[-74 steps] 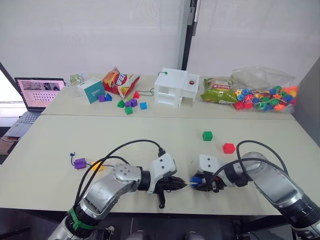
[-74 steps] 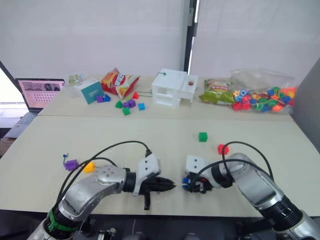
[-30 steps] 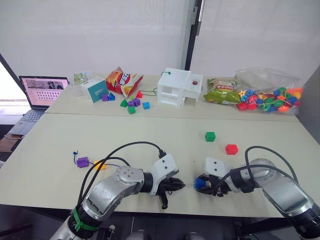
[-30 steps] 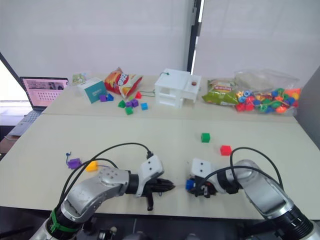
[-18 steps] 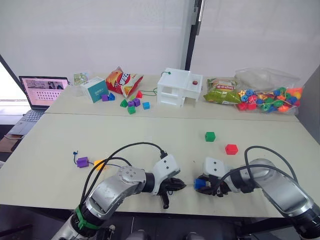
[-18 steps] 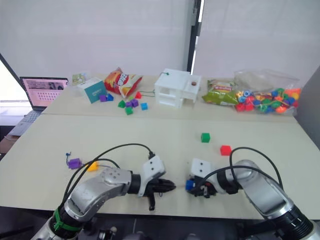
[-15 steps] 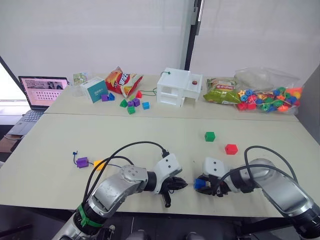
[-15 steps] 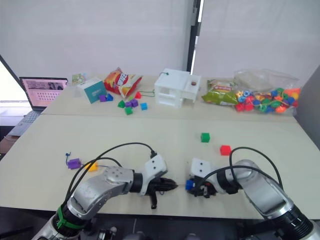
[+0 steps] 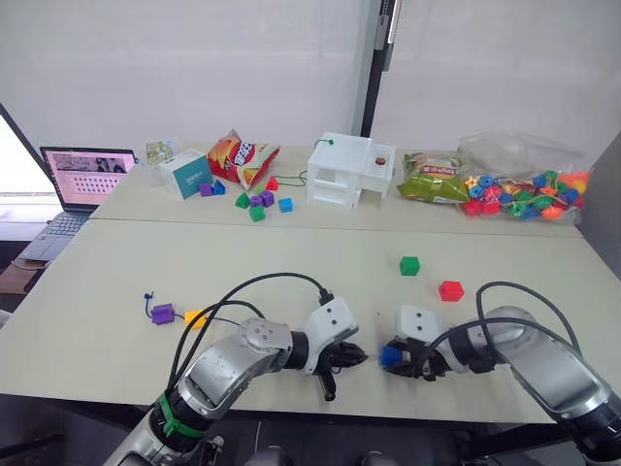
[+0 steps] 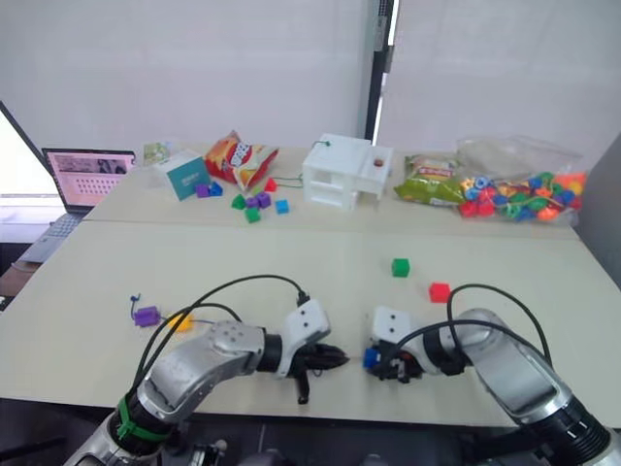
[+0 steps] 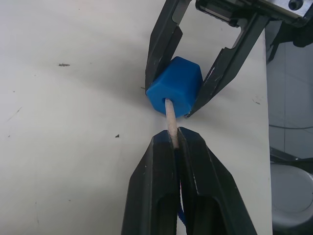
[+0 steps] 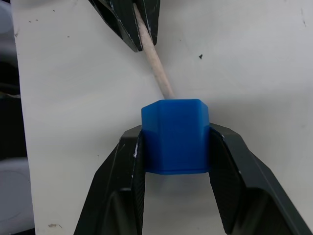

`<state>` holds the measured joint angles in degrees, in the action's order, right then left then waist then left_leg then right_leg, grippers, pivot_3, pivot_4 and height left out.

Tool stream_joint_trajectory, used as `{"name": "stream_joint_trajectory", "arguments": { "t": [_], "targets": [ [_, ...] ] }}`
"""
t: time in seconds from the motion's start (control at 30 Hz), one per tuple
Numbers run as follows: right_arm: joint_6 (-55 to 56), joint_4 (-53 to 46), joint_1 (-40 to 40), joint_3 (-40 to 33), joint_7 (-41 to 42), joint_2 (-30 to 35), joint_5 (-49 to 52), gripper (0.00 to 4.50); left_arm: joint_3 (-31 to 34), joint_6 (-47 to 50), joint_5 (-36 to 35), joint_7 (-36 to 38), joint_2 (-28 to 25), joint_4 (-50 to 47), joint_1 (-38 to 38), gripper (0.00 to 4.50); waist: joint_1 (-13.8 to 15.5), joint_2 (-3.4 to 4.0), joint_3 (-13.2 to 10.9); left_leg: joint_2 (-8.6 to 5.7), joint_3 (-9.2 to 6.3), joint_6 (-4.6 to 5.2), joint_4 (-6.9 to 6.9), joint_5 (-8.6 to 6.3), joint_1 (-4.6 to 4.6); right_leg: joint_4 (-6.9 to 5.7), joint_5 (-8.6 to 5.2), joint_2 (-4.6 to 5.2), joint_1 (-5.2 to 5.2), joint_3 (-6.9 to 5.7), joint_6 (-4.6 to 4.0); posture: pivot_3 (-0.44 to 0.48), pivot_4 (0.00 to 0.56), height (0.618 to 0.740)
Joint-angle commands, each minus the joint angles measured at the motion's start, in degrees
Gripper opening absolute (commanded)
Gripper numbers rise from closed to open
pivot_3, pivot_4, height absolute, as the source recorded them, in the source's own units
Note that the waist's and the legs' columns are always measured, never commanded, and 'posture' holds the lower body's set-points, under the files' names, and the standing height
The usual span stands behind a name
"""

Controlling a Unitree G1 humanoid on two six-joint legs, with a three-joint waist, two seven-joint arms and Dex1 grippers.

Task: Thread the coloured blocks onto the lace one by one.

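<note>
Near the front edge of the table (image 9: pixel 291 252), the right gripper (image 12: pixel 175 147) has its two black fingers clamped on opposite sides of the blue block (image 11: pixel 174 87). The left gripper (image 11: pixel 174 142) faces it from just beside, fingers pinched tight on the lace (image 11: pixel 171 121), whose stiff pale tip pokes into the hole in the block's face. Off to the robot's left, the purple block (image 9: pixel 162 314) and yellow-orange block (image 9: pixel 194 317) lie side by side. The green block (image 9: pixel 409 265) and red block (image 9: pixel 449 290) sit farther back on the right, loose.
</note>
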<state>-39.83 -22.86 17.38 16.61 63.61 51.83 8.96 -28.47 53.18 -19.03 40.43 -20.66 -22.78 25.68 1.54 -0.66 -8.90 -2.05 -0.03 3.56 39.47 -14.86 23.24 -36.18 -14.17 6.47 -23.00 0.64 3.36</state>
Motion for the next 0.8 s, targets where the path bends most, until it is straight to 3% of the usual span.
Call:
{"name": "stream_joint_trajectory", "arguments": {
  "t": [0.03,0.33,0.8],
  "targets": [
    [-0.2,-0.4,0.2,2.2,0.1,-1.1,0.1,1.3,-2.1,-2.9,-1.6,1.9,2.9,-2.3,1.5,0.0,0.0,0.0,0.0,0.0,0.01,0.0,0.02,0.0,0.0,0.0,0.0,0.0,0.0,0.0,0.0,0.0,0.15,0.74],
    [-0.4,-0.9,0.1,1.9,0.1,-1.4,0.1,1.3,-2.3,-3.6,-1.1,2.8,2.9,-1.5,1.2,0.0,0.0,0.0,0.0,0.01,0.0,0.0,0.06,0.0,-0.01,-0.01,0.0,-0.01,0.03,0.0,0.0,0.0,0.15,0.74],
    [3.1,3.3,-1.3,1.1,0.8,0.0,-1.1,1.3,3.5,-1.9,-2.8,3.5,-3.0,-5.5,-0.6,0.0,-0.5,0.0,0.0,0.03,-0.03,0.0,0.04,-0.01,-0.01,-0.01,0.0,0.0,0.02,0.0,0.0,0.0,0.15,0.74]
  ]
}}
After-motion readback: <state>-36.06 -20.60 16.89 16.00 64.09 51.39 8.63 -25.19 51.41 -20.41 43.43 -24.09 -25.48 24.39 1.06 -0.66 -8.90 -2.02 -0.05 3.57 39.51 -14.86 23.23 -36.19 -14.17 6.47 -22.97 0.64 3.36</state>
